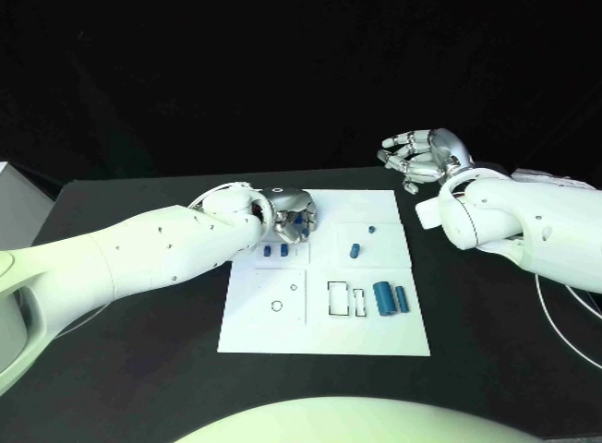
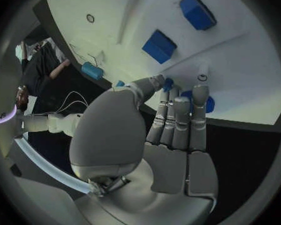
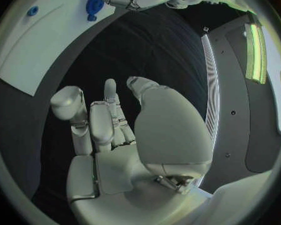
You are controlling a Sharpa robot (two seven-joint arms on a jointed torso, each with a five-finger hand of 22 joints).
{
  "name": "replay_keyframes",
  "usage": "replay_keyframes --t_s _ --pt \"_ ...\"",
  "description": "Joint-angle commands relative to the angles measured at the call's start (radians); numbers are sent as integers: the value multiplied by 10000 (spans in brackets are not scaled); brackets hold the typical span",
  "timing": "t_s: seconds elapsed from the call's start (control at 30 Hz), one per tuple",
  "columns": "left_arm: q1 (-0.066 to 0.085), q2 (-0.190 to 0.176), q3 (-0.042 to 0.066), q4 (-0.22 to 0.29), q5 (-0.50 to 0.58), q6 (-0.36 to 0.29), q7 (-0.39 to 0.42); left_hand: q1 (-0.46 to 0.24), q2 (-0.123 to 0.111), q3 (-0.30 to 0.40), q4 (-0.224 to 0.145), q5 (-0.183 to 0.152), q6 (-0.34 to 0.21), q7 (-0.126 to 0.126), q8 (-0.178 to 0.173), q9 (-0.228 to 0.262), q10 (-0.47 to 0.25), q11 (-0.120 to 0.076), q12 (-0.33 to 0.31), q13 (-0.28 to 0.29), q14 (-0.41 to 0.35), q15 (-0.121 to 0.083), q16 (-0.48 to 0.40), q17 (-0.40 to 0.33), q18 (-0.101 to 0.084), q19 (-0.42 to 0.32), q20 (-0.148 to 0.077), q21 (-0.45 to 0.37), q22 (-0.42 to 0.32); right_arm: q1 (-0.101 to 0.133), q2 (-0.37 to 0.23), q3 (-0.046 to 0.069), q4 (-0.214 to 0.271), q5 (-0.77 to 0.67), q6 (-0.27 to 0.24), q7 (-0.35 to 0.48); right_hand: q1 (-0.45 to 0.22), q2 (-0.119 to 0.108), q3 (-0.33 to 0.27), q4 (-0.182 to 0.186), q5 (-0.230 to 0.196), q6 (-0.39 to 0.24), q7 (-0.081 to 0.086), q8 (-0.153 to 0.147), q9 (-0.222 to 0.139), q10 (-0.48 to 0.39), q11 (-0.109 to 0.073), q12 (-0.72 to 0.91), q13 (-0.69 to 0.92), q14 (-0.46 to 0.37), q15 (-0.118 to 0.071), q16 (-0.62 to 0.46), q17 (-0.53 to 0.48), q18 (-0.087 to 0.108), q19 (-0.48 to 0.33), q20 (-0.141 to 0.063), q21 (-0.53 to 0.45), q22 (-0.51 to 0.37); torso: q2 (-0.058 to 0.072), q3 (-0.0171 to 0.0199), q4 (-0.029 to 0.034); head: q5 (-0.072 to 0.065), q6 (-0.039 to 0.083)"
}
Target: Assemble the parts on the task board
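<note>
The white board (image 1: 268, 323) lies in the middle of the black tabletop (image 1: 128, 198), and the blue parts are scattered over it: two cylinders lying (image 1: 391, 300) side by side near its right edge, a small oblong piece (image 1: 357, 248) and a tiny peg (image 1: 373, 229) further up, and two blue blocks (image 1: 277, 249) just below the left hand (image 1: 288, 214). That hand is down over the board's upper left area, and the left wrist view shows its fingertips (image 2: 201, 92) reaching a round blue part (image 2: 208, 104) at the board's edge, with the thumb coming in from the side; whether the part is actually pinched I cannot tell. The likeliest trouble, I judge, is here: the part sits so near the edge that a slanted push from the fingers could roll it off onto the tabletop, or a weak pinch could drop it on lifting. The two blocks close by could also get nudged out of place by the wrist. The right hand (image 1: 425, 157) hangs above the tabletop beyond the board's far right corner, fingers loosely curled and holding nothing, well apart from the parts, so it poses little risk.
</note>
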Motion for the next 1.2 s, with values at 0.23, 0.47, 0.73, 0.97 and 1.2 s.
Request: replay_keyframes --t_s 0.23,0.47,0.73,0.97,1.2 --pt "-11 29 0 4 -95 246 -66 69 229 165 -75 -36 284 47 -38 -38 248 -31 -37 -64 366 -23 336 366 -159 337 4 377 382 -3 23 3 14 -108 125 140 -80 -29 64 -3 -6 16 61 41 16 68 -4 -55 -46 -81 -17 -53 -8 199 -60 19 -40 2 -11 -5 15 -2 -29" --pt "-12 39 0 10 -128 240 -60 150 513 274 -298 -52 929 -54 -25 44 1326 -376 -56 -155 1341 -320 972 1464 -310 948 -208 1022 1173 -3 36 3 9 -108 133 144 -95 -23 70 -1 -8 20 62 46 17 80 -3 -73 -73 -85 -17 -66 -23 202 -63 19 -58 -8 -16 -8 13 -8 -38" --pt "-13 41 1 -1 -152 -52 -74 202 632 397 -506 -47 1142 -80 -185 70 1720 -420 -335 -239 1790 -395 1207 1997 -418 1345 -303 1407 1652 -3 41 3 6 -108 137 151 -107 -17 75 2 -7 22 62 51 17 90 -2 -84 -92 -80 -17 -57 -7 200 -59 19 -54 -4 -12 -7 10 6 -32" --pt "-24 7 3 45 -48 -448 50 208 645 596 -688 -6 1150 -37 -430 47 1906 -372 -744 -334 1881 -366 1224 1997 -429 1401 -316 1525 1759 -3 41 3 7 -108 137 159 -107 -17 75 2 -7 22 62 51 17 90 -2 -84 -92 -80 -17 -57 -7 200 -59 19 -54 -4 -5 -4 3 15 -9" --pt "-38 -214 59 320 221 -924 295 182 637 648 -751 8 1226 -28 -494 56 2038 -364 -889 -353 1965 -358 1268 2109 -468 1536 -310 1658 1938 -3 35 3 8 -108 132 169 -107 -17 75 2 -7 22 62 51 17 90 -2 -84 -92 -80 -17 -57 -7 200 -59 19 -54 -4 -12 -7 8 -12 -7"
